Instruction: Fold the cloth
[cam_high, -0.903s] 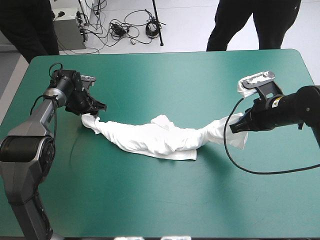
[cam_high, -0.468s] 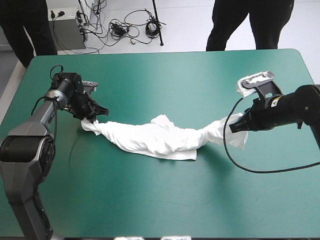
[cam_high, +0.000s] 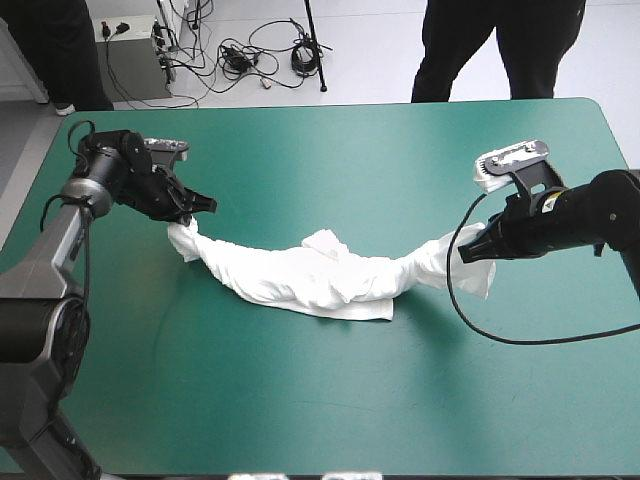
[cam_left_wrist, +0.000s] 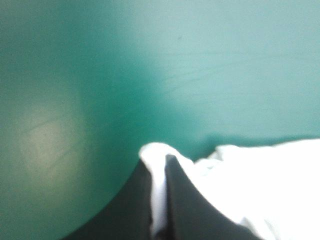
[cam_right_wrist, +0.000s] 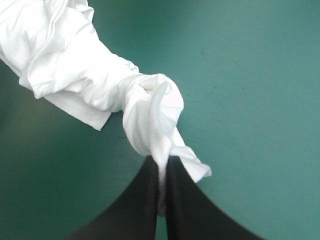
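Since the left hand (cam_high: 188, 216) is pinched onto one end of the T-shirt (cam_high: 310, 280) and the right hand (cam_high: 468, 254) onto the other, each clamped nearly closed with just a sliver of white fabric in between, this looks like the stretch-it-out step to me. Shirt's a twisted rope lying across the middle of the teal-green tabletop (cam_high: 330, 140), bunched up in the centre. To do it well I'd lift both ends evenly and ease them apart so the twist drops out, not drag it along the cover. The bit in the right hand looks like a thin twisted corner, so a hard yank could slip it. Get it flat first, then fold.
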